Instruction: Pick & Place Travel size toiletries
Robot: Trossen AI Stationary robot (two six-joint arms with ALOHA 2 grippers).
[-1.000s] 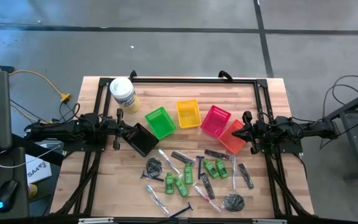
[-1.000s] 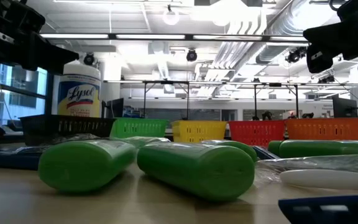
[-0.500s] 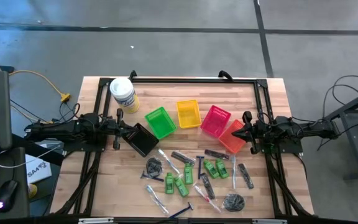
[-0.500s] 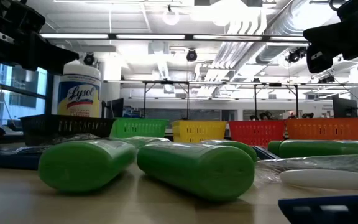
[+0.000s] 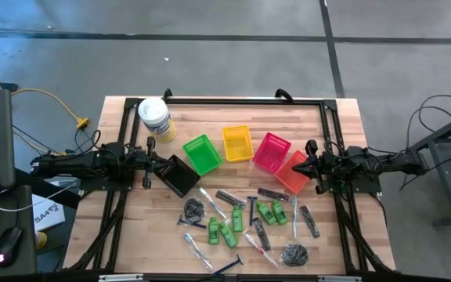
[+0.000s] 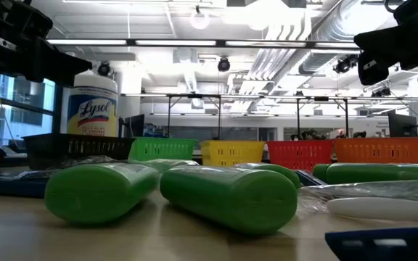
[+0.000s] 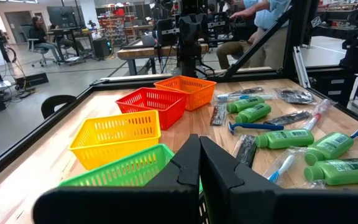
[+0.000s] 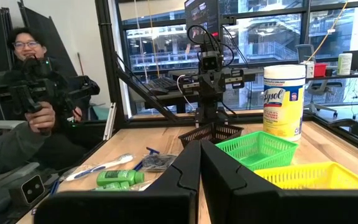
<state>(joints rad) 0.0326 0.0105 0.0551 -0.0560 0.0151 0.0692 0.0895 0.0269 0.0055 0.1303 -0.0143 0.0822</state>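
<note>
Between the closed fingers of the left gripper [image 5: 160,165] and right gripper [image 5: 302,167], nothing is held. All toiletries [image 5: 245,227] are seen loose on the near table; the 5 baskets [image 5: 238,143] look empty. Nothing placed yet.

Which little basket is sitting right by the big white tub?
The black basket. It sits at the left end of the basket row, nearest the white Lysol tub; the green, yellow, red and orange ones stretch away toward the right gripper.

Five green bottles [image 6: 173,190] lie on the table [image 6: 158,243] before five coloured baskets [image 6: 231,152] and a Lysol tub [image 6: 93,105].
</note>
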